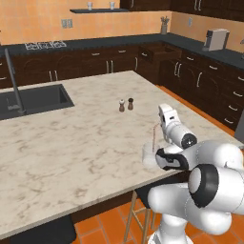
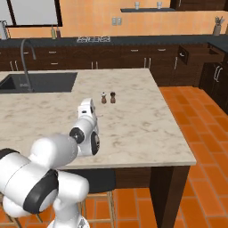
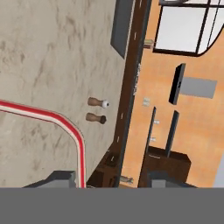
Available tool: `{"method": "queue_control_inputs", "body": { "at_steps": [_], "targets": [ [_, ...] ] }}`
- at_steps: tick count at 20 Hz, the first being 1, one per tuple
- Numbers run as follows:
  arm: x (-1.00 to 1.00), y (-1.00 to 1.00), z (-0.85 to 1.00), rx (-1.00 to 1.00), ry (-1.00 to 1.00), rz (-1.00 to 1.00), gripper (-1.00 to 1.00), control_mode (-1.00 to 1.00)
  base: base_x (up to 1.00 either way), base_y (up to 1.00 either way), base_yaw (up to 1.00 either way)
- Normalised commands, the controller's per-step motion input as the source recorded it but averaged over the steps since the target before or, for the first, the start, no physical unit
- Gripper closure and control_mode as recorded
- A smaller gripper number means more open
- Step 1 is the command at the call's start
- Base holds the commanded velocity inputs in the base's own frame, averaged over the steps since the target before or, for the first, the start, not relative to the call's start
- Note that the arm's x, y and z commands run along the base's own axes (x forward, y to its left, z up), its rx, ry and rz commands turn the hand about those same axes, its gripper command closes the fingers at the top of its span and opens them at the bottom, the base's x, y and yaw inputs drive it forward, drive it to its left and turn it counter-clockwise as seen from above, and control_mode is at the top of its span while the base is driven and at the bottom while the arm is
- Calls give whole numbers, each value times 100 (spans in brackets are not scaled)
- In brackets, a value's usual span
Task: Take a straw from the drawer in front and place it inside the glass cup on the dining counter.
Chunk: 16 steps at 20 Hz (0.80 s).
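The straw (image 1: 154,137) is a thin red-pink stick standing nearly upright in the glass cup (image 1: 148,156), a whitish tumbler near the front right edge of the dining counter (image 1: 71,143). My white hand (image 1: 166,118) hangs just right of the straw's top. In the hand view the straw (image 3: 65,122) is a red line curving down beside the left fingertip (image 3: 59,178). My gripper (image 3: 111,179) is open, its tips well apart with nothing pinched between them. The dark drawer (image 1: 161,51) stands pulled out at the back; the right base view shows this drawer (image 2: 209,53) too.
Two small shakers (image 1: 126,104) stand mid-counter beyond the cup; these shakers (image 2: 108,97) also show from the right side. A sink (image 1: 33,100) with a faucet (image 1: 13,83) sits at the counter's left. A stool (image 1: 138,209) stands under the front edge. Black counters line the back walls.
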Motion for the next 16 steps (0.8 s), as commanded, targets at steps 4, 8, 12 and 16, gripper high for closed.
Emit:
{"method": "queue_control_inputs", "body": {
  "at_steps": [4, 8, 12, 16],
  "targets": [
    [-23, 0, -12, 0, 0, 1, -100, -100, 0, 0, 0],
    [-28, 0, 0, -3, 3, 3, -100, -100, 0, 0, 0],
    [-10, 6, -4, -4, 18, 4, -100, -100, 0, 0, 0],
    [1, 18, -13, -1, 35, 5, -100, -100, 0, 0, 0]
  ]
}}
